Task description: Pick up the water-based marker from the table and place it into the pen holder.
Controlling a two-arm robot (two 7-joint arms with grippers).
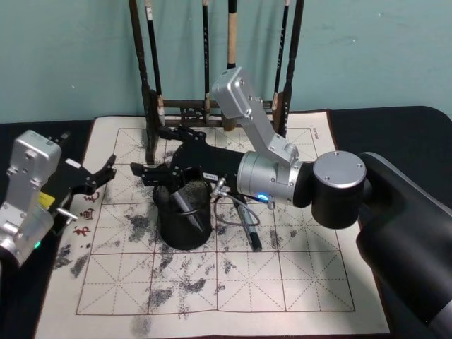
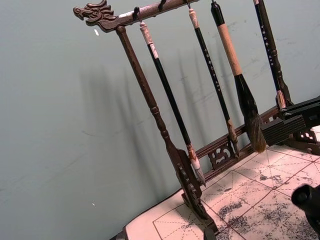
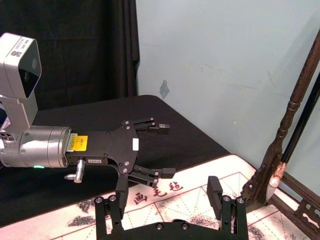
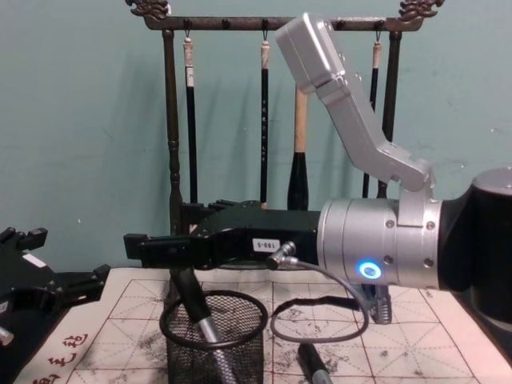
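The right gripper hung over the pen holder, jaws spread and empty. Backing off well meant rising straight up, clear of the water-based marker, a dark barrel with a greyer lower end, which leaned inside against the mesh. The left gripper sat released at the table's left side.

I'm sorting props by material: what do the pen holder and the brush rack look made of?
Pen holder: likely black metal wire mesh, matte; you see through its lattice. Brush rack: dark wood, seemingly varnished; turned posts, carved dragon end.
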